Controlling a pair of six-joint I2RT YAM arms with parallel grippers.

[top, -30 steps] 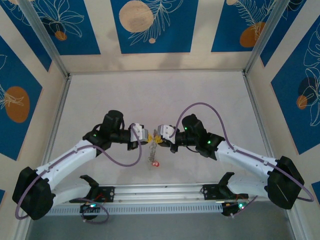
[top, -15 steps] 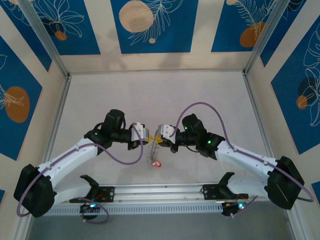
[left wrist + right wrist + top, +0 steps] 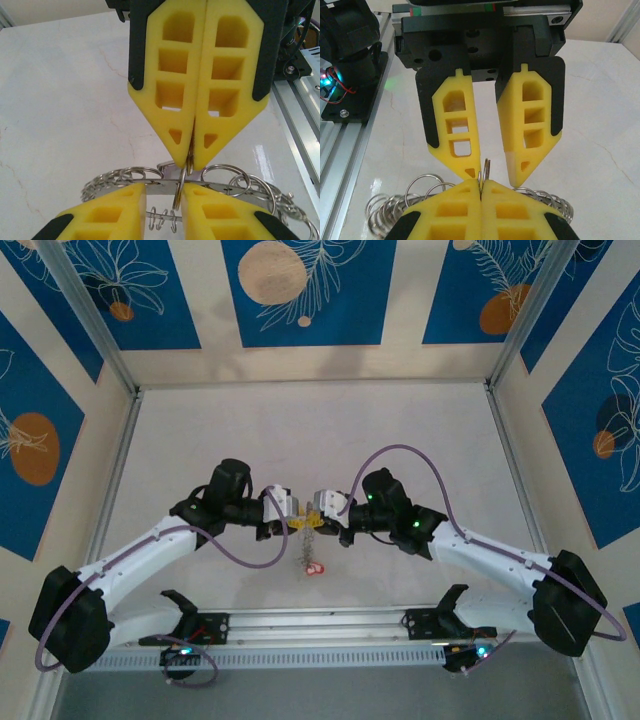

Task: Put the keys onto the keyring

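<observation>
Pale marbled surface (image 3: 300,440), both arms meeting over its near middle. You are, by appearance, mid-task: the keys (image 3: 314,568) seem to hang on a strand below the keyring (image 3: 112,177), and whether any is threaded cannot be told. Right jaws: closed on a small loop of the keyring. Left jaws: partly open, astride that loop; contact unclear.

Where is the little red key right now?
In the top view, the red key hangs in the middle, just under where the left end effector and right end effector meet, between them and the metal rail.
</observation>
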